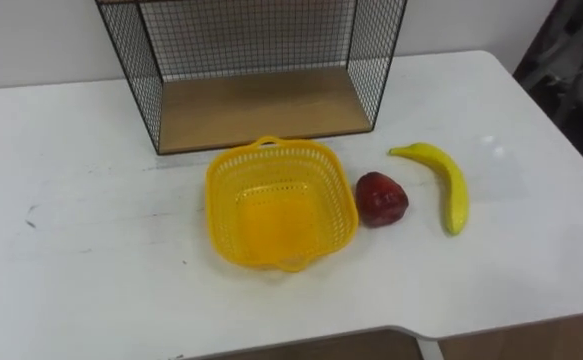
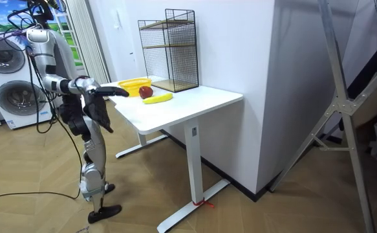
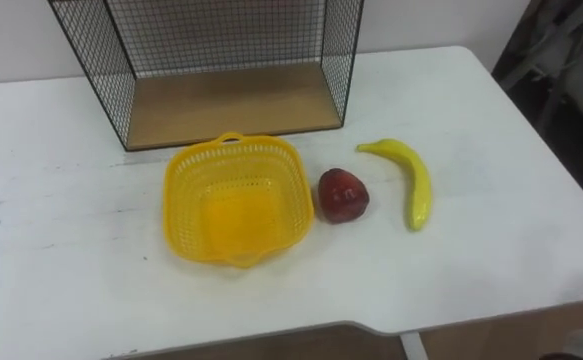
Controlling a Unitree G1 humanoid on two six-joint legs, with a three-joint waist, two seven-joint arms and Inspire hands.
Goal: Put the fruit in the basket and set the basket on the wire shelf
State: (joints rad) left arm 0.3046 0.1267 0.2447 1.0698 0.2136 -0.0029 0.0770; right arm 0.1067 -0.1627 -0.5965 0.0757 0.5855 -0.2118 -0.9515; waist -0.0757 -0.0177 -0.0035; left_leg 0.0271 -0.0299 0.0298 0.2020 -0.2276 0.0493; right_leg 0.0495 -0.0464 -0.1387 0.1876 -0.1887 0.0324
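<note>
Nothing done yet: basket (image 1: 281, 205) empty mid-table (image 1: 71, 200) before shelf (image 1: 261, 105); red fruit (image 1: 381, 198) and banana (image 1: 449, 185) lying rightward. Hand (image 2: 114, 91) at near edge, gripper open and empty.

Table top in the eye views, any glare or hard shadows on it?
Left eye view: the table is evenly lit but for a small, faint patch of glare right of the banana, and only soft thin shadows lie under the basket, red fruit and banana. Room view: the table is bright on top, darker underneath.
</note>
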